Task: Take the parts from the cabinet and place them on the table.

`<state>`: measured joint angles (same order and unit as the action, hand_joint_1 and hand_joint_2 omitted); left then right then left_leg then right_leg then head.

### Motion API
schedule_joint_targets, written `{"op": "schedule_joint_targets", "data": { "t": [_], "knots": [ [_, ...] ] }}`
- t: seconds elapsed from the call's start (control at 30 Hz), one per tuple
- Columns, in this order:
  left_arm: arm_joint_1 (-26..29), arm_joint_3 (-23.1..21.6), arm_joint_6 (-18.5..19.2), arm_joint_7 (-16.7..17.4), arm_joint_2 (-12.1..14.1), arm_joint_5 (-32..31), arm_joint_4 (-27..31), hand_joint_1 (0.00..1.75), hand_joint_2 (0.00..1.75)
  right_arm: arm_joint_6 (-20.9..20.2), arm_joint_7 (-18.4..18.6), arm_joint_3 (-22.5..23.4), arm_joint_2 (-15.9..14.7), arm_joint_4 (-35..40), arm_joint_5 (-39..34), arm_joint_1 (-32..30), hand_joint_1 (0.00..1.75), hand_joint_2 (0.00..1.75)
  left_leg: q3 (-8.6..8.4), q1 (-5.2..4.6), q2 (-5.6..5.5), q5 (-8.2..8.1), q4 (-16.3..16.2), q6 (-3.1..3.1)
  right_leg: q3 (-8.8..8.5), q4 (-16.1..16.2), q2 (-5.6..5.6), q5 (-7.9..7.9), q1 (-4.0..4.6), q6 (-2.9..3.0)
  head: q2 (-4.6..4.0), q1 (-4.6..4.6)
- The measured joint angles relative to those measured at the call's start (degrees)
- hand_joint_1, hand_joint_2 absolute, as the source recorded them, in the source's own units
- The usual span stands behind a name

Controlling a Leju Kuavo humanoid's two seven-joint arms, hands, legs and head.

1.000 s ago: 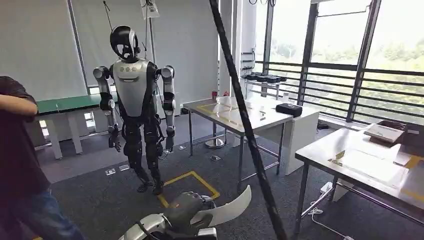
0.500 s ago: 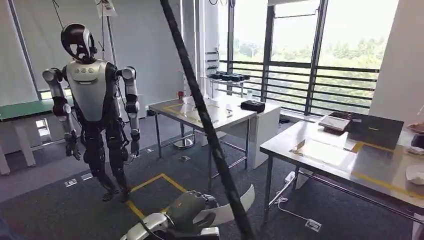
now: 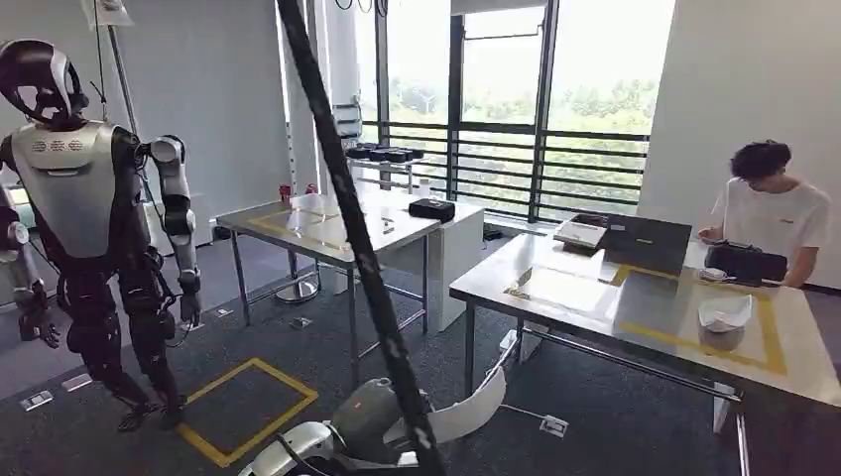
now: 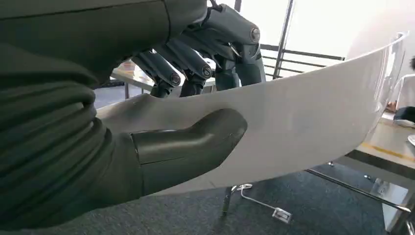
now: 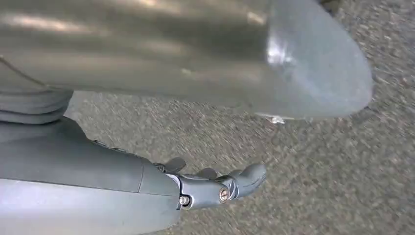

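Low in the head view my left hand (image 3: 365,420) grips a white curved shell part (image 3: 468,411), which sticks out to the right above the carpet. The left wrist view shows the same part (image 4: 303,142) close up, with the thumb across its near face and the darker fingers (image 4: 195,66) over its upper edge. My right hand (image 5: 215,188) hangs over the grey carpet with its fingers loosely extended and nothing in it. Ahead on the right is a steel table (image 3: 595,307) marked with yellow tape. Another white part (image 3: 724,313) lies on it.
A black slanted pole (image 3: 347,228) crosses just in front of me. Another humanoid robot (image 3: 84,218) stands at the left by a yellow floor square (image 3: 243,407). A second table (image 3: 317,223) stands mid-room. A person (image 3: 774,213) sits behind the right table with a laptop (image 3: 647,243).
The camera has turned to the right: the other robot and the tables slid left, and the seated person came into view. My left hand keeps its grip on the white part.
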<state>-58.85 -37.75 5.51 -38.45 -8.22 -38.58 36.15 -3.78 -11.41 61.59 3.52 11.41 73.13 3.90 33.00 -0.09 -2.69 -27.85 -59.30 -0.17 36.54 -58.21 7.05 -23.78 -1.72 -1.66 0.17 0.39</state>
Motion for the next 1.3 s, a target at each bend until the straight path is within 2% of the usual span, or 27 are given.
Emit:
{"op": "schedule_joint_targets", "data": {
  "t": [0.03,0.07,0.1,0.13,0.2,0.23,0.3,0.37,0.4,0.53,0.57,0.6,0.63,0.7,0.73,0.77,0.83,0.87,0.9,0.93,1.03,1.07,1.13,1.17,1.23,1.27,1.3],
  "knots": [
    [0.0,0.0,0.0,0.0,-0.1,0.0,-0.1,1.75,1.75,0.0,0.0,0.0,0.0,0.0,0.0,-0.2,0.0,0.0,-0.04,0.04,0.57,0.26,0.3,0.46,0.06,0.3,0.53,0.23,-0.02,-0.47,0.0,0.0],
    [-0.1,0.0,0.0,-0.2,-0.3,0.0,-0.1,1.75,1.75,0.0,0.0,0.0,0.0,0.0,0.0,-0.4,0.0,0.0,-0.15,0.49,1.35,0.72,0.8,1.12,0.23,-0.2,-1.02,-0.04,-0.05,-0.5,0.0,-0.04],
    [-0.1,0.0,0.0,-0.3,-0.5,0.0,-0.1,1.75,1.75,0.0,0.1,0.0,0.0,0.0,0.0,-0.4,0.0,0.0,-0.14,0.42,1.76,0.84,1.0,1.44,0.97,-1.8,-4.23,-1.29,0.5,-0.6,0.0,0.24],
    [-0.1,0.0,-0.1,-0.5,-0.5,0.0,-0.1,1.75,1.75,0.0,0.2,0.0,0.0,0.0,0.0,-0.2,0.0,0.0,-0.07,0.33,2.34,0.89,1.0,1.63,2.7,-5.3,-5.79,-3.43,0.54,-0.74,0.0,0.26],
    [0.3,0.0,-0.1,-0.7,-0.4,0.0,-0.3,1.75,1.75,0.0,0.2,0.0,0.0,0.0,-0.1,0.1,0.0,0.0,0.06,0.04,3.88,0.78,0.9,1.81,7.18,-15.0,-6.56,-7.72,0.54,-0.84,0.0,0.26],
    [0.6,0.0,-0.2,-0.8,-0.4,0.0,-0.5,1.75,1.75,0.0,0.4,0.0,0.0,0.0,-0.1,0.0,0.0,0.0,0.08,-0.06,4.65,0.73,0.9,1.89,8.45,-17.9,-6.63,-8.41,0.54,-0.86,0.0,0.28],
    [1.1,-0.1,-0.2,-1.0,-0.5,0.0,-0.5,1.75,1.75,0.0,0.6,0.0,0.0,0.0,-0.1,-0.2,0.0,0.0,0.09,-0.17,5.94,0.59,0.7,1.94,6.72,-15.0,-6.82,-6.12,0.57,-0.7,0.0,0.28],
    [1.0,-0.1,-0.2,-1.1,-0.5,0.0,-0.5,1.75,1.75,0.0,0.6,0.0,0.0,0.0,-0.1,-0.3,0.0,0.0,0.03,-0.19,7.17,0.25,0.4,1.78,1.0,-4.9,-8.14,-1.88,0.79,-0.3,0.0,0.28],
    [0.9,-0.1,-0.2,-1.1,-0.6,0.0,-0.5,1.75,1.75,0.0,0.5,0.0,0.0,0.0,-0.1,-0.1,0.0,0.0,-0.04,-0.46,7.79,0.02,0.2,1.48,-1.16,-0.5,-11.4,-2.0,1.41,0.46,0.0,0.31],
    [0.9,-0.1,-0.2,-1.2,-0.9,0.1,-0.5,1.75,1.75,0.0,0.5,0.0,0.0,0.0,-0.1,-0.2,0.0,0.0,-0.56,-0.67,9.89,-0.32,0.7,0.37,-0.85,-0.3,-9.18,-1.42,1.64,1.35,0.0,0.18],
    [0.8,-0.1,-0.2,-1.2,-1.0,0.1,-0.4,1.75,1.75,0.0,0.5,0.0,0.0,0.0,-0.1,-0.2,0.0,0.0,-0.69,-0.79,9.76,-0.48,0.5,-0.03,-1.14,0.1,-8.7,-1.09,1.06,1.79,0.0,0.2],
    [0.7,-0.2,-0.3,-1.2,-0.9,0.1,-0.3,1.75,1.75,0.0,0.5,0.0,0.0,0.0,-0.1,-0.3,0.0,0.0,-0.04,-0.43,5.92,-1.42,-0.7,-0.57,-1.29,0.3,-8.25,-0.88,0.84,2.02,0.0,0.13],
    [0.7,-0.2,-0.4,-1.2,-0.9,0.1,-0.3,1.75,1.75,0.1,0.6,0.0,0.0,0.0,-0.1,-0.2,0.0,0.0,1.34,-0.3,3.79,-3.4,-3.9,-0.76,-1.24,0.3,-7.7,-0.79,0.75,2.35,0.0,0.07],
    [1.3,-0.2,-0.7,-1.3,-0.6,0.1,-0.4,1.75,1.75,0.2,0.8,0.0,0.0,0.0,-0.5,0.1,0.0,0.0,5.58,-0.13,2.91,-7.6,-12.9,-1.04,-1.16,0.3,-6.18,-0.77,0.75,2.5,0.0,0.02],
    [1.8,-0.2,-0.7,-1.3,-0.5,0.1,-0.4,1.75,1.75,0.3,0.8,0.0,0.0,0.0,-0.7,0.0,0.0,0.0,7.29,-0.07,2.9,-8.46,-16.3,-1.15,-1.16,0.3,-5.42,-0.77,0.74,2.5,0.0,0.0],
    [2.3,-0.2,-0.7,-1.3,-0.4,0.1,-0.4,1.75,1.75,0.4,0.8,0.1,0.0,0.0,-0.8,-0.1,0.0,0.0,7.78,0.02,2.89,-7.84,-16.9,-1.18,-1.17,0.3,-4.54,-0.76,0.7,2.48,0.0,0.0],
    [2.8,-0.3,-0.9,-1.2,-0.5,0.1,-0.1,1.75,1.75,0.7,0.8,0.4,0.1,0.0,-1.1,-0.3,0.0,0.0,4.96,0.29,2.63,-3.25,-10.4,-1.03,-1.16,0.1,-2.97,-0.73,0.61,2.34,0.0,-0.04],
    [2.8,-0.4,-0.9,-1.1,-0.6,0.1,0.1,1.75,1.75,0.7,0.8,0.5,0.1,0.0,-1.2,-0.3,0.0,0.0,2.56,0.49,1.72,-0.69,-5.3,-0.98,-1.16,-0.1,-2.32,-0.78,0.52,2.14,0.0,-0.04],
    [2.7,-0.4,-0.9,-1.0,-0.7,0.1,0.4,1.75,1.75,0.7,0.8,0.6,0.1,0.0,-1.3,-0.2,0.0,0.0,0.63,0.75,-0.44,0.6,-1.0,-0.97,-1.07,-0.2,-1.71,-0.83,0.47,1.84,0.0,-0.04],
    [2.7,-0.4,-0.9,-0.7,-0.8,0.1,0.5,1.75,1.75,0.7,0.7,0.8,0.1,0.0,-1.3,-0.1,0.0,0.0,0.18,0.84,-2.46,-0.26,0.0,-1.07,-0.65,-0.5,-1.23,-0.85,0.7,1.33,0.0,-0.04],
    [2.9,-0.6,-0.8,0.1,-1.4,0.0,0.8,1.75,1.75,0.8,0.8,1.0,0.1,0.0,-1.5,-0.3,0.0,0.0,0.22,0.28,-0.7,0.16,-0.2,-0.07,-0.16,0.1,0.35,-0.11,0.09,0.02,0.0,0.0],
    [2.8,-0.6,-0.8,0.4,-1.7,-0.3,1.1,1.75,1.75,1.4,0.7,1.1,0.0,0.0,-1.6,-0.6,0.0,0.0,0.1,0.67,-0.12,0.53,0.4,0.52,-0.11,0.2,0.84,-0.04,0.19,-0.44,0.0,0.0],
    [2.6,-0.6,-0.7,0.7,-2.6,-0.9,1.2,1.75,1.75,3.6,0.2,1.2,0.2,0.0,-1.6,-0.8,0.0,0.0,-0.02,0.78,0.58,1.0,0.9,1.35,1.36,-3.1,-4.15,-2.38,0.61,-0.6,0.0,0.26],
    [2.4,-0.6,-0.7,0.8,-2.7,-1.0,1.2,1.75,1.75,4.0,0.1,1.2,0.2,0.0,-1.6,-0.5,0.0,0.0,0.05,0.63,1.01,1.05,0.9,1.43,3.32,-7.2,-5.65,-4.59,0.64,-0.81,0.0,0.35],
    [2.5,-0.6,-0.5,1.0,-2.5,-1.2,1.0,1.75,1.75,4.4,-0.2,1.2,0.2,0.0,-1.6,-0.1,0.0,0.0,0.1,0.44,2.2,0.97,0.8,1.6,7.43,-16.0,-6.59,-8.2,0.64,-0.97,0.0,0.37],
    [2.7,-0.7,-0.5,1.0,-2.5,-1.2,0.9,1.75,1.75,4.5,-0.2,1.2,0.2,0.0,-1.6,-0.2,0.0,0.0,0.18,0.44,2.65,0.95,0.8,1.63,8.18,-17.7,-6.69,-8.24,0.6,-1.0,0.0,0.37],
    [2.7,-0.7,-0.5,1.0,-2.6,-1.2,0.7,1.75,1.75,4.5,-0.2,1.2,0.2,0.0,-1.6,-0.3,0.0,0.0,0.27,0.44,2.92,0.94,0.6,1.63,7.28,-16.2,-6.73,-6.93,0.54,-0.98,0.0,0.37]
  ]
}}
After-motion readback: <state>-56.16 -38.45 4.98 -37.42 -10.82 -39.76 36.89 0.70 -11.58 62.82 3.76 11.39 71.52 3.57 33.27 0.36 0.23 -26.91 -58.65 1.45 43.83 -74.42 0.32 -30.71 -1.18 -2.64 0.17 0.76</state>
